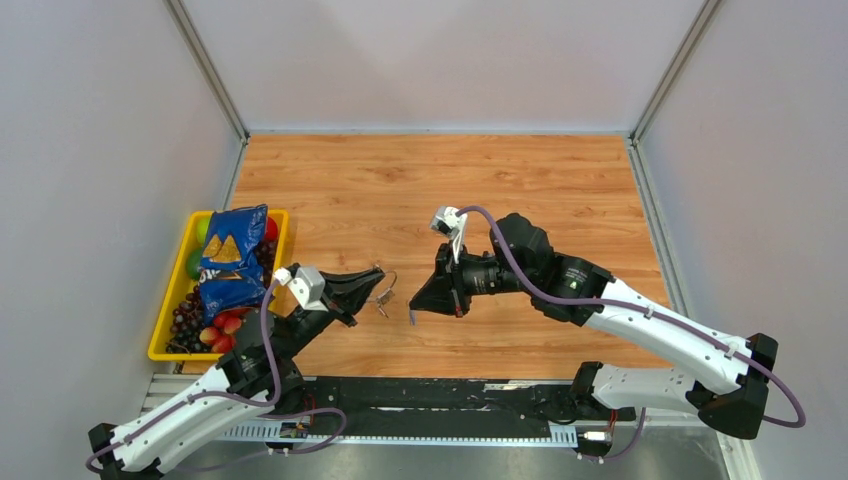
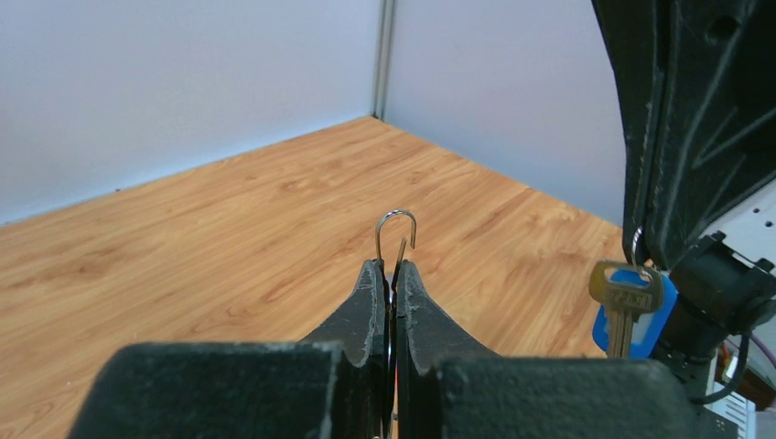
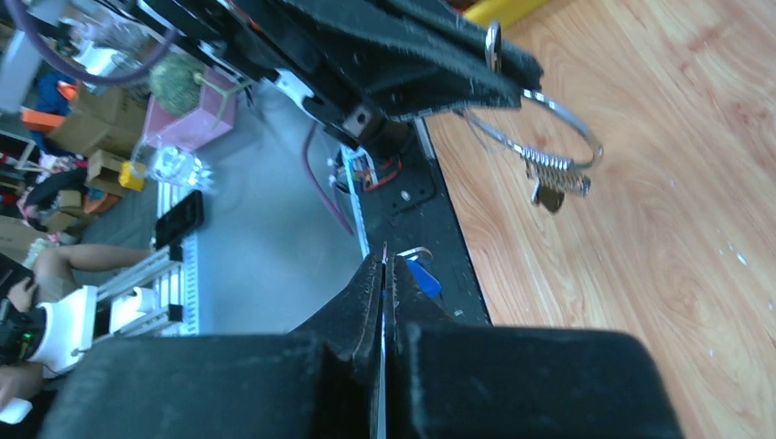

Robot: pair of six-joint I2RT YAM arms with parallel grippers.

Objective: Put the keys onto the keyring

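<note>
Keyring is pinched between the pressed-together fingers of my left gripper. Its wire stands clear above the fingertips, and in the left wrist view the top curls over like a hook. I judge it is held this way so the free end of the wire faces the other arm for threading. In the right wrist view the ring bows out from the left fingers over the table, with a few small silver keys hanging from its far arc.

My right gripper is likewise closed, pinching a small ring with a brass-headed key and a blue tag that dangle below its fingertips. The key's hole is too small for me to make out. The two grippers face each other near the table's front centre, close but apart, and the key is not yet on the wire.

Obstructions: the right gripper's black body crowds the side of the ring where the key must travel. The dangling keys could swing into the path, though they hang away from the hooked end.

Surroundings: the wooden table is bare around the work. A yellow tray with a blue chip bag and fruit sits well apart at the left edge and does not interfere.
</note>
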